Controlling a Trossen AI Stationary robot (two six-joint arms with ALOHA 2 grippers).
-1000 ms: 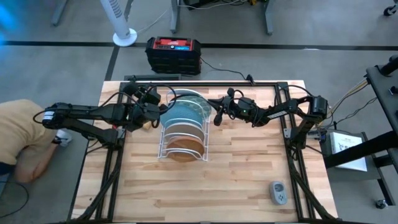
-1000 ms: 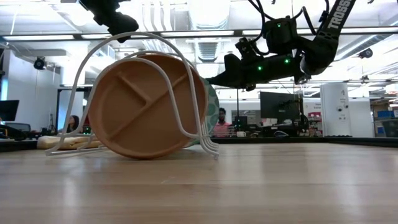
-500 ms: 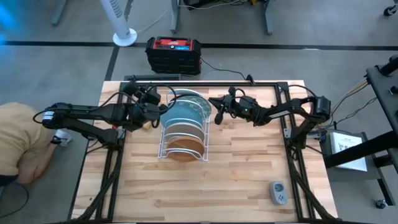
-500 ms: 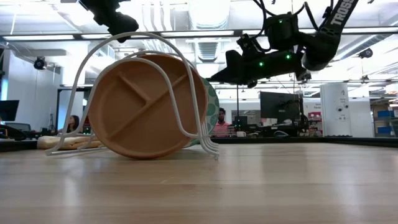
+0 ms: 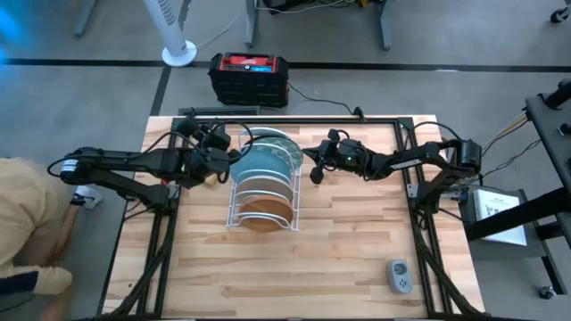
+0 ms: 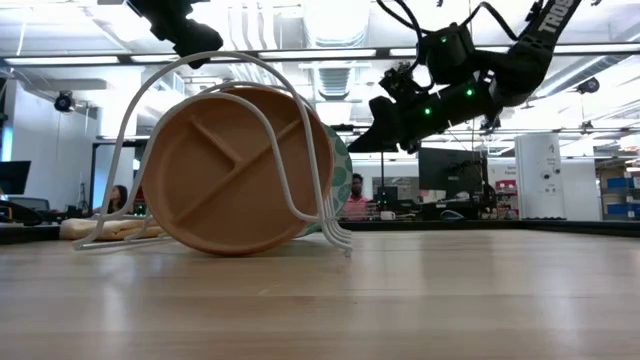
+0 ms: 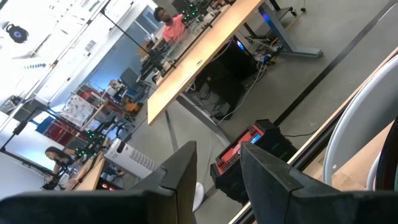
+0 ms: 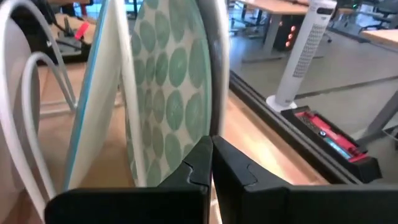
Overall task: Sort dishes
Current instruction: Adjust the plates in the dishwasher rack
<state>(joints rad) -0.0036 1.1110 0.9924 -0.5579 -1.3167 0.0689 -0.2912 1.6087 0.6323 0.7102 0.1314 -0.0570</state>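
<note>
A white wire rack [image 5: 263, 192] stands mid-table with plates upright on edge in its slots. The brown divided plate [image 6: 235, 170] is nearest, the light blue plate [image 5: 260, 162] stands behind it, and the teal dotted plate [image 8: 168, 81] is at the far end. No red flowered plate shows. My left gripper [image 5: 225, 159] is open and empty at the rack's far left side, above its wire arch [image 6: 200, 58]. My right gripper [image 5: 314, 172] is shut and empty just right of the rack, tipped down toward the teal plate's rim.
A tan block [image 6: 110, 228] lies on the table left of the rack. A grey device [image 5: 400, 275] lies near the front right corner. A black and red box [image 5: 249, 76] sits on the floor beyond the far edge. A person [image 5: 27, 223] crouches left of the table.
My right gripper has stayed shut and tipped its fingers downward, its wrist rising, with the fingertips dropping a little beside the rack's right side. The person left of the table has shifted.
</note>
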